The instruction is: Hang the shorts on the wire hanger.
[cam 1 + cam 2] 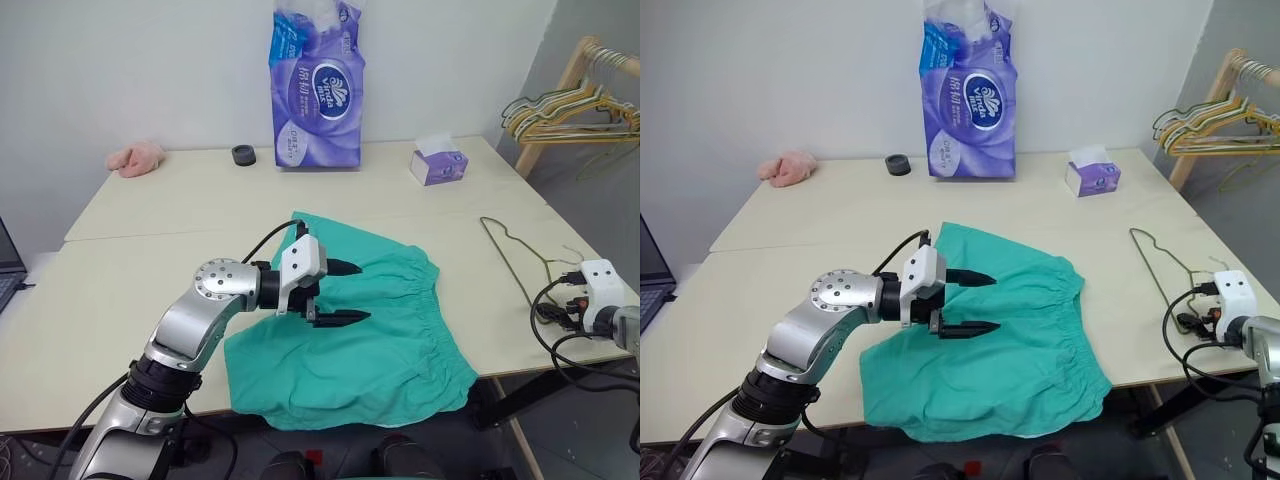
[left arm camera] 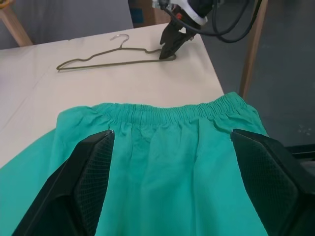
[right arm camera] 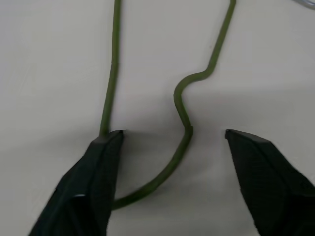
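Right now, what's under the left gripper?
The shorts lie flat on the table beneath the open left gripper, which hovers over them. Whatever lies under the cloth is covered.

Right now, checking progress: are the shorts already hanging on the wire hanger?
No, the shorts lie flat on the table, apart from the wire hanger.
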Controlling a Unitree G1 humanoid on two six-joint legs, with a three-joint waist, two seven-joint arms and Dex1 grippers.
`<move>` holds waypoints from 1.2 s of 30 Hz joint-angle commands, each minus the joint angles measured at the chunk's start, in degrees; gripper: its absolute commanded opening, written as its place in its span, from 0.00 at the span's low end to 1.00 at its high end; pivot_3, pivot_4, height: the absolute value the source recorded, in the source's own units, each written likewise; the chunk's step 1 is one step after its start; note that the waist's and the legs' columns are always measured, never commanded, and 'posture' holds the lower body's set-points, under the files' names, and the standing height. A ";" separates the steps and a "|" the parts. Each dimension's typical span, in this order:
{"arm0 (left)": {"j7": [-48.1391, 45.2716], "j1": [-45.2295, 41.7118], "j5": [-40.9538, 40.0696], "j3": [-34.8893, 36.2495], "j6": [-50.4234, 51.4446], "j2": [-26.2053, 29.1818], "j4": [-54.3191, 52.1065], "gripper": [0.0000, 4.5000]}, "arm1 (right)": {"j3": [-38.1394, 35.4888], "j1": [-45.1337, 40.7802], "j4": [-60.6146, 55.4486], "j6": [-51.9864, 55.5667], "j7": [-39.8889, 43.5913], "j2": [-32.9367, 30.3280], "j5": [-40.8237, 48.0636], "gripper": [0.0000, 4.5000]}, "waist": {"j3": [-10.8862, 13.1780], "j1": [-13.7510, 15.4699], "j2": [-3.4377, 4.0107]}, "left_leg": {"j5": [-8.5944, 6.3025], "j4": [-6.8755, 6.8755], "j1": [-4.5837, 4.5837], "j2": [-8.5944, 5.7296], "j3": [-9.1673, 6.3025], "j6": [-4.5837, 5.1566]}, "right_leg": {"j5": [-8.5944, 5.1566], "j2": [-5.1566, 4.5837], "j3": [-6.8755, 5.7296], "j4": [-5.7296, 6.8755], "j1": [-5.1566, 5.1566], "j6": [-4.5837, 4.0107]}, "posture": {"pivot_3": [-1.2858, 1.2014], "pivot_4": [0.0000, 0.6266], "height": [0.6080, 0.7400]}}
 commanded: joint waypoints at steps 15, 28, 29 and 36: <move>10.97 -4.47 1.83 3.99 0.32 -4.92 4.68 0.89 | -0.82 3.91 -3.70 -3.90 -2.79 0.76 -1.35 0.02 | -0.42 1.10 -0.67 | -0.03 0.04 0.00 0.02 -0.10 -0.05 | 0.01 -0.12 -0.04 -0.08 0.08 0.04 | 0.46 0.09 1.00; 11.10 -16.13 -1.36 14.72 3.90 -1.27 25.68 1.00 | 5.48 11.29 -38.21 -21.97 -5.26 -0.33 -10.34 0.00 | 0.16 0.34 0.26 | -0.08 -0.04 -0.25 0.08 -0.13 -0.13 | -0.02 -0.04 -0.06 0.11 -0.36 0.17 | 0.46 0.09 1.00; 9.23 -16.52 -1.62 14.65 4.27 -0.21 26.92 1.00 | 7.01 11.38 -39.63 -24.52 -5.48 -1.01 -12.46 0.00 | 0.17 0.29 0.27 | -0.08 -0.04 -0.25 0.08 -0.13 -0.14 | -0.02 -0.04 -0.05 0.10 -0.36 0.17 | 0.46 0.09 1.00; -5.44 -17.22 -1.76 10.12 8.87 6.46 30.30 1.00 | 13.66 8.10 -43.23 -41.24 -5.71 -3.86 -22.63 0.00 | 0.30 0.20 0.18 | -0.10 -0.01 -0.28 -0.04 -0.06 -0.16 | -0.03 -0.16 -0.05 0.01 -0.38 0.18 | 0.46 0.09 1.00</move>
